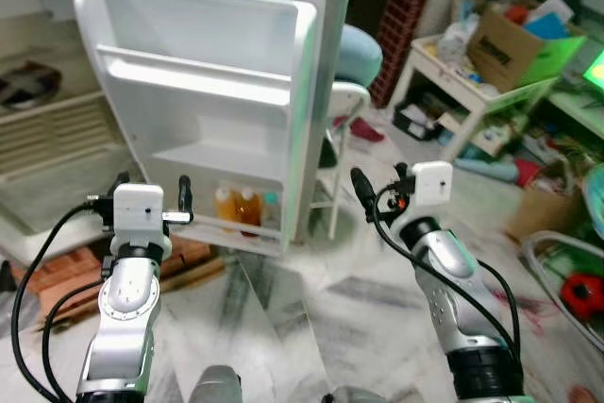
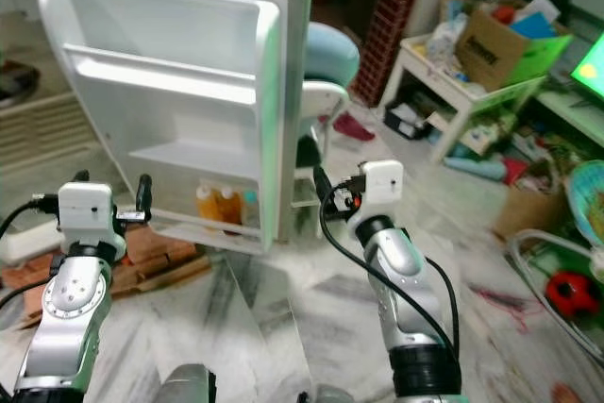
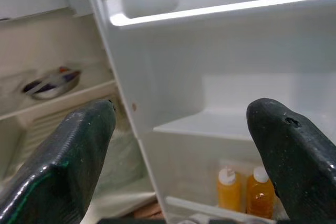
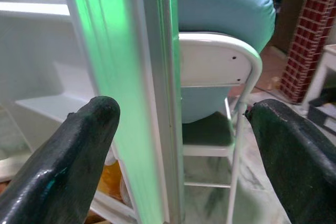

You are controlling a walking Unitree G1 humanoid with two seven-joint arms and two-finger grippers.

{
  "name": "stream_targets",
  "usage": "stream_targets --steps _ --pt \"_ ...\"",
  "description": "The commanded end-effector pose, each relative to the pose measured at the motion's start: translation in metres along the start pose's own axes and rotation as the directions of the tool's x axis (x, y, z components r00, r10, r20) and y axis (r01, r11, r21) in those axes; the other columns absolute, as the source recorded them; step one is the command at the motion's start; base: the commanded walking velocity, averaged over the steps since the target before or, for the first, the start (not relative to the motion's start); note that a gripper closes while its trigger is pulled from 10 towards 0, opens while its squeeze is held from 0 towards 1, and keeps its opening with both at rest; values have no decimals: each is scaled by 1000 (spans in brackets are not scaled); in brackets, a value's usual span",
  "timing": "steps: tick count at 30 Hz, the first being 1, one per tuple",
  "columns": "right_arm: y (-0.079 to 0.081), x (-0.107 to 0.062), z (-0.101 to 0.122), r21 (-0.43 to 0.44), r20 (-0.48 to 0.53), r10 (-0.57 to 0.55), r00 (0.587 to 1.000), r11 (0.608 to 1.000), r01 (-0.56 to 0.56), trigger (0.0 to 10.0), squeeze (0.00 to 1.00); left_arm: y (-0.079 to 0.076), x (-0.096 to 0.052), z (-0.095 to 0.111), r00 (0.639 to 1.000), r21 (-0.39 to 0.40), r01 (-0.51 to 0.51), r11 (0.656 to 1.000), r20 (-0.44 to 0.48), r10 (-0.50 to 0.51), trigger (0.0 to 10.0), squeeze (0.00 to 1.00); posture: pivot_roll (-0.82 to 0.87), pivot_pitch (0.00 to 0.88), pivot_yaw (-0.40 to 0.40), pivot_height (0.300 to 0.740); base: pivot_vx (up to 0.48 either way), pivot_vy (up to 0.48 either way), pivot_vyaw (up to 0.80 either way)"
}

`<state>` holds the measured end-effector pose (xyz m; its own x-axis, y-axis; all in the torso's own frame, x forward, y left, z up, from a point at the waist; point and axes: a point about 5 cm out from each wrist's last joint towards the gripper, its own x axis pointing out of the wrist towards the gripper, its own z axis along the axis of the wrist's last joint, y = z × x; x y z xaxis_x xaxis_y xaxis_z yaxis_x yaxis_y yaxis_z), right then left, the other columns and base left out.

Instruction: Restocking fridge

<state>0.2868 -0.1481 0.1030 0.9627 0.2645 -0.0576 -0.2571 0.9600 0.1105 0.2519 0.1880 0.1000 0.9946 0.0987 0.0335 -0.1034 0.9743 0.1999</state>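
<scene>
Bottles (image 1: 239, 208) stand in the bottom rack of the open fridge door (image 1: 203, 92), ahead of both end effectors and a little lower than their fingertips. Two of them hold orange liquid under white caps, and a paler one with a bluish cap stands just beside them on the side nearer the door's edge. The door itself is white plastic with a long upper rail and a middle shelf, both bare.

Left end effector (image 3: 184, 145) is raised before the door's inner face with its two black fingers (image 3: 79, 150) wide apart, holding nothing and touching nothing; the orange bottles show between its fingertips, farther off. Right end effector (image 4: 181, 140) points at the door's outer edge, fingers likewise spread and empty, the edge lying between them but apart from both. Behind that edge stands a white metal chair (image 4: 220, 77) with a light blue cushion (image 4: 226, 3) on marbled floor (image 1: 311, 318).
</scene>
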Motion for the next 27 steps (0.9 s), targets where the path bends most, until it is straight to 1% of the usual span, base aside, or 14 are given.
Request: stream_targets --steps 1,5,9,13,15,19,20,27 --pt "-4 -2 1 2 4 -3 1000 1000 3 10000 0 -5 0 1 1000 -1 21 1000 5 -21 10000 0 23 31 -80 740 0 -274 0" --pt "-1 -4 -4 13 -24 45 999 999 -45 10000 0 -5 0 0 1000 0 22 1000 0 -22 10000 0 23 31 -81 740 0 -273 0" --pt "2 -5 -6 12 -33 72 997 997 -71 10000 0 -6 -1 -1 1000 0 23 1000 -3 -23 10000 0 23 31 -81 740 0 -271 0" --pt "5 -4 -4 1 -21 104 994 995 -104 10000 0 -6 -1 -1 1000 6 27 1000 -6 -27 10000 0 24 32 -80 740 0 -274 788" --pt "6 -2 0 -25 -2 117 993 993 -117 10000 0 -5 -1 -1 1000 20 23 1000 -3 -23 10000 0 24 33 -80 740 0 -294 784" --pt "7 -2 1 -37 5 123 992 992 -122 10000 0 -5 0 -1 1000 23 20 1000 -2 -20 10000 0 24 33 -80 740 0 -307 781" --pt "7 -1 3 -52 7 129 992 990 -129 10000 0 -4 0 -1 1000 25 17 1000 -2 -17 10000 0 26 35 -81 740 0 -307 781" --pt "9 -1 2 -56 6 137 991 989 -136 10000 0 -3 -1 -2 1000 22 7 1000 -5 -7 10000 0 27 38 -84 740 0 -294 781"
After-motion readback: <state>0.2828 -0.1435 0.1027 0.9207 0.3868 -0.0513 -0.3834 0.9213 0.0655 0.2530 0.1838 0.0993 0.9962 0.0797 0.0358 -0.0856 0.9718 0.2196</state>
